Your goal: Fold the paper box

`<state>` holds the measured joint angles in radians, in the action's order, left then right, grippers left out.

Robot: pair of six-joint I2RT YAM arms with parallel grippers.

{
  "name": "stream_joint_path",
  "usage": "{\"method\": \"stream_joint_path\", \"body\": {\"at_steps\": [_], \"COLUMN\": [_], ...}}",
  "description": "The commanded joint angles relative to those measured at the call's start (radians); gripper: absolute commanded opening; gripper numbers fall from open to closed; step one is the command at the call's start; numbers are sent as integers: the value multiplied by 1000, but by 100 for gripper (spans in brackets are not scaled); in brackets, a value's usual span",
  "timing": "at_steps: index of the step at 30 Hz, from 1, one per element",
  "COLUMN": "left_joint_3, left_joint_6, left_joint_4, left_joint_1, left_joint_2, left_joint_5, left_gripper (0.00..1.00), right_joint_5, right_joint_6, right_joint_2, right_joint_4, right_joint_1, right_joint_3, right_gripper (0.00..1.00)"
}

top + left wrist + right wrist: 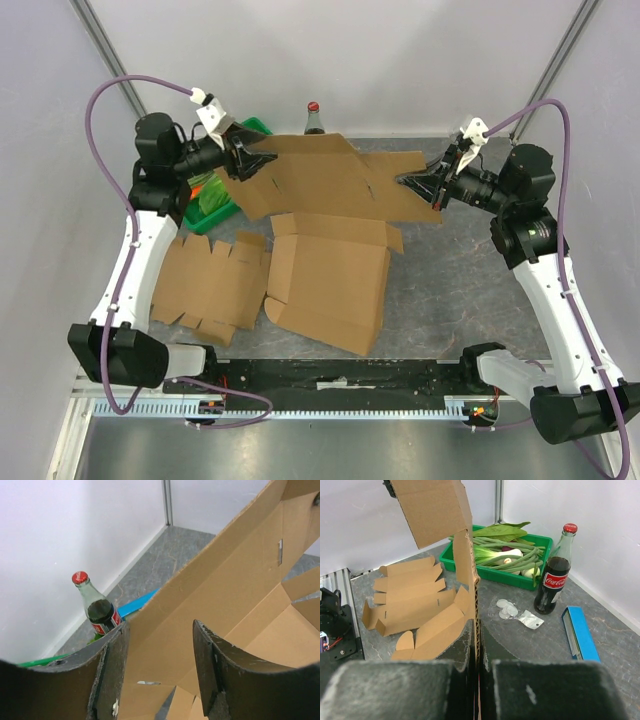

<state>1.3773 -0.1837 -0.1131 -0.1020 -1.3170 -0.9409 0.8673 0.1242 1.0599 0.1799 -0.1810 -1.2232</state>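
- Stretching beneath everything, the grey surface (450, 300) is carrying loose cardboard, a tray and a bottle.
- The raised paper box (330, 180), an unfolded brown cardboard sheet, is hanging above the far half of the surface, spanning from one gripper to the other and tilting, with its slotted flaps pointing down.
- The lower part of the same raised box (330, 280) is hanging over the middle of the surface, partly opened, with one large panel facing up.
- A flat cardboard blank (210, 280) is lying just to its left, its small tabs spreading outward.
- The green tray (505, 576) is sitting at the far left and holding leafy greens and long beans.
- The left gripper (243, 158) is reaching to the left end of the raised paper box; its jaws are standing apart with the sheet's edge between them, not pinching it.
- The right gripper (408, 181) is clamping tightly on the right end of the raised paper box, with the sheet showing edge-on between its jaws.
- The cola bottle (313, 118), red-capped, is standing upright by the back wall beside the tray.
- A flat blue object (580, 632) is lying near the bottle.
- Small clear plastic pieces (512, 611) are lying in front of the bottle and the tray.
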Motion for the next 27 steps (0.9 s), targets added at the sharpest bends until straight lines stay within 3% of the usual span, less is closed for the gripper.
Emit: {"method": "stream_joint_path", "body": {"at_steps": [1, 6, 11, 20, 24, 27], "left_joint_3": [28, 46, 56, 32, 124, 117], "left_joint_6": [98, 262, 268, 185, 50, 26], "left_joint_4": [162, 283, 239, 205, 34, 10], "left_joint_1": [53, 99, 99, 79, 38, 30], "left_joint_2": [36, 7, -44, -83, -140, -134], "left_joint_5": [-134, -236, -326, -257, -220, -208], "left_gripper": [61, 64, 63, 59, 49, 36], "right_joint_5": [35, 35, 41, 52, 49, 15], "right_joint_6": [15, 6, 8, 29, 43, 60], "right_joint_2": [-21, -26, -20, -28, -35, -46], "right_joint_4": [-53, -49, -54, -62, -63, -56], "right_joint_1": [5, 5, 3, 3, 3, 3], "right_joint_3": [-12, -7, -12, -19, -19, -9], "right_gripper": [0, 0, 0, 0, 0, 0]}}
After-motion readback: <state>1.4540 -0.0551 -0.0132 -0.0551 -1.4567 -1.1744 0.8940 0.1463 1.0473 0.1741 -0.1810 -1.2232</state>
